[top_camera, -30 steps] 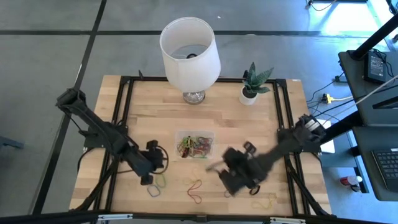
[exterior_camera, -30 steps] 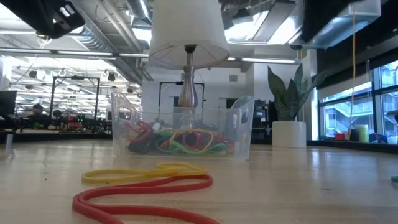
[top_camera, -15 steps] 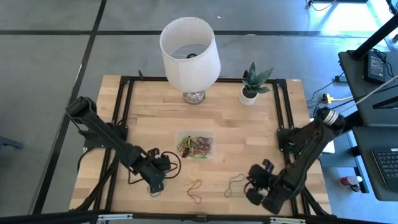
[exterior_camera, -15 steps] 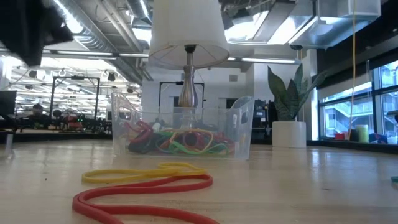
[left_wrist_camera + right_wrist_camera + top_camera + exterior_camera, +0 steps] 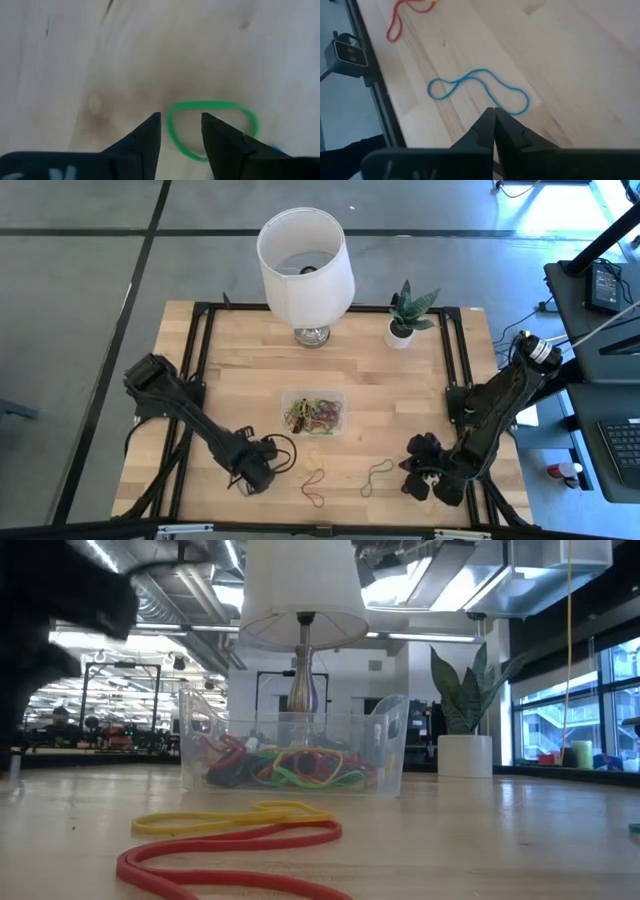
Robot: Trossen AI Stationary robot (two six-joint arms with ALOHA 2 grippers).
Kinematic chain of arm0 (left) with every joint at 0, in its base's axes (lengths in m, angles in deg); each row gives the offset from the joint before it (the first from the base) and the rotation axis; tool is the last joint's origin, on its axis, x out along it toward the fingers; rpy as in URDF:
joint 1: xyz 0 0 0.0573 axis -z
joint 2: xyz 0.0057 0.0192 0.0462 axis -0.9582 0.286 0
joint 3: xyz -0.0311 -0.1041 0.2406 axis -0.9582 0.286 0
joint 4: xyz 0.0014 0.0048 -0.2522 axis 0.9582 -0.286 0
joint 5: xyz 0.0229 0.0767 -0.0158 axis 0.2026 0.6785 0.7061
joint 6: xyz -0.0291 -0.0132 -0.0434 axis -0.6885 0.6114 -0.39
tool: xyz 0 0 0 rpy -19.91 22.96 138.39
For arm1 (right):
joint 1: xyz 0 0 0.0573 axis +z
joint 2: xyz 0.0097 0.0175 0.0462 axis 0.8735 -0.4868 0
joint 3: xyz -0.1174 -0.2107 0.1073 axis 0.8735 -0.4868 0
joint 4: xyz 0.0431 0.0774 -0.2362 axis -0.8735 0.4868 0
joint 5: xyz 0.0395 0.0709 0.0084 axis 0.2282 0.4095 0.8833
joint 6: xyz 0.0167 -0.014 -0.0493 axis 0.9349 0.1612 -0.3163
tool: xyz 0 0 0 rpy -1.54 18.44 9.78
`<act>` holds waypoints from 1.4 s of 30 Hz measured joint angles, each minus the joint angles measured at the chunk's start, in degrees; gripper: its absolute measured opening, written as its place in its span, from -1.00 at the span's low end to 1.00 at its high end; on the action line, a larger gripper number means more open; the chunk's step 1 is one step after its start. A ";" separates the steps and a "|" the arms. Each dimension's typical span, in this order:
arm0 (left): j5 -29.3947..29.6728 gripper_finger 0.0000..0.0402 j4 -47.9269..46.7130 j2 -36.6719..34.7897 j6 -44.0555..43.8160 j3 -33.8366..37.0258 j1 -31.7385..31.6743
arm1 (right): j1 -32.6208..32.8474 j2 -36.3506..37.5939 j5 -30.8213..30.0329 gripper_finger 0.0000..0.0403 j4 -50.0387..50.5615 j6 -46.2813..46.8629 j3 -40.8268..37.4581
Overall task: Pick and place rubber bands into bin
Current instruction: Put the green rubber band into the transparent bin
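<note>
The clear plastic bin (image 5: 314, 411) stands near the middle of the wooden table (image 5: 240, 370), in front of the lamp with the white lampshade (image 5: 304, 260), and it holds a heap of rubber bands (image 5: 290, 767) in red, green, yellow and black. In the low view a yellow band (image 5: 225, 818) and a red band (image 5: 230, 850) lie on the table in front of the bin, touching each other. The left gripper (image 5: 257, 471) is low over the front left part of the table; in its wrist view the jaws stand a little apart, and a green rubber band (image 5: 212, 127) lies flat on the wood just past the fingertips (image 5: 152, 120) — one finger covers part of the loop. The right gripper (image 5: 420, 473) is at the front right of the table, and its jaws are pressed together with nothing between them. A blue rubber band (image 5: 477, 90) lies on the wood just ahead of its fingertips (image 5: 487, 117), apart from them. A small plant in a white pot (image 5: 402, 330) stands at the back right — well apart from the bin.
</note>
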 joint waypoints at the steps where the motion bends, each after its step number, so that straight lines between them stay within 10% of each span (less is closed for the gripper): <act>1: -0.01 -0.34 -0.17 0.95 -0.64 0.00 0.00 | 0.00 0.00 0.00 -0.93 0.00 -0.10 0.23; 18: -1.30 -0.99 -5.51 0.92 -13.40 -5.47 0.04 | -0.04 0.02 0.27 -0.93 -0.66 -3.95 1.06; 32: 15.01 -0.99 -21.67 -2.48 8.56 -29.32 -9.71 | -1.90 0.02 0.35 -0.93 -0.68 -4.01 1.06; 42: 10.64 -0.99 -18.69 -0.27 24.36 -30.16 -26.03 | -4.02 0.00 0.33 -0.93 -0.97 -3.18 1.09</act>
